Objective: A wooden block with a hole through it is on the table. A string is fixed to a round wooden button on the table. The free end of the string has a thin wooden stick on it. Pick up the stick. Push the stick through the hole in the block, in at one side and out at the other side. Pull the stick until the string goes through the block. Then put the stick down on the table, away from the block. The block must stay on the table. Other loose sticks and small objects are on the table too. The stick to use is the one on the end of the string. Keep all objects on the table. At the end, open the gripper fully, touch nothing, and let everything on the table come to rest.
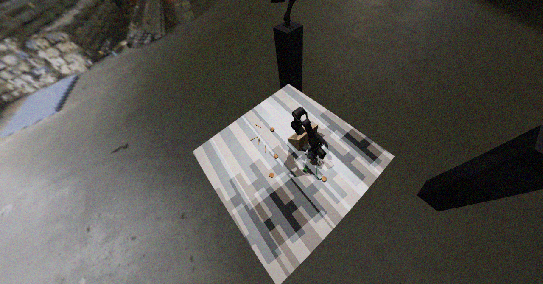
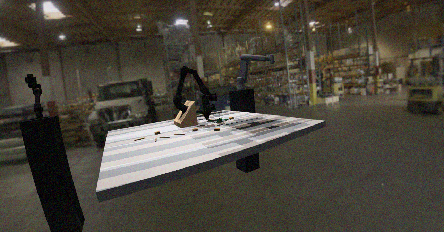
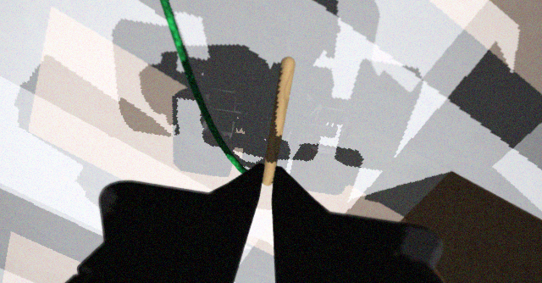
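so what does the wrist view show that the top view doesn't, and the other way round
Only wrist: the wooden stick clearly gripped between the hand's fingertips.

Only top: four loose sticks, four round wooden buttons and a green cube.

Both: the green string and part of the wooden block.

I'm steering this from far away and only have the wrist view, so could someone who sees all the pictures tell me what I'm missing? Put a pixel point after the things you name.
Observer: Sure. Four loose sticks, one of them here [image 1: 265, 148] [image 2: 179, 134], lie on the table.
Operator: I see the green string going off the top. What's out there?
Observer: A small green cube [image 1: 305, 170] [image 2: 219, 120] sits near the string [image 1: 317, 171] [image 3: 182, 56].
Operator: And that brown thing at the lower right?
Observer: Probably the wooden block [image 1: 298, 142] [image 2: 187, 119]; outside, it shows a sloping side.
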`<move>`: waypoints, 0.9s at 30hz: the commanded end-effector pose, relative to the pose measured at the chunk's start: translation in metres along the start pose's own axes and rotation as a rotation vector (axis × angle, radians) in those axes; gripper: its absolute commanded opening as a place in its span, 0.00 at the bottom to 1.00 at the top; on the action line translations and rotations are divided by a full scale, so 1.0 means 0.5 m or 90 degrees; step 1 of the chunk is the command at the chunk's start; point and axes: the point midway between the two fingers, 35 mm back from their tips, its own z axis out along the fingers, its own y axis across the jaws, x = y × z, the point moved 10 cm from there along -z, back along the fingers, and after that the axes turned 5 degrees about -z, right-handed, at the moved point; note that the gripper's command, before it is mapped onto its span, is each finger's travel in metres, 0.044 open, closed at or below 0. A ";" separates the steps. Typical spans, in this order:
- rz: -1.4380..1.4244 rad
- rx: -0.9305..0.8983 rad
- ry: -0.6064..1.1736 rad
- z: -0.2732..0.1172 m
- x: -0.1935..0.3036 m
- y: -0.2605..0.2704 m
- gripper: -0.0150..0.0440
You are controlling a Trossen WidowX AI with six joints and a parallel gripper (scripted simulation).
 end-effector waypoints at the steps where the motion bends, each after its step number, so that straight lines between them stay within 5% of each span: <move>1: -0.004 0.002 -0.001 0.004 0.000 -0.004 0.25; 27: -0.003 0.000 -0.004 -0.001 -0.061 -0.006 0.25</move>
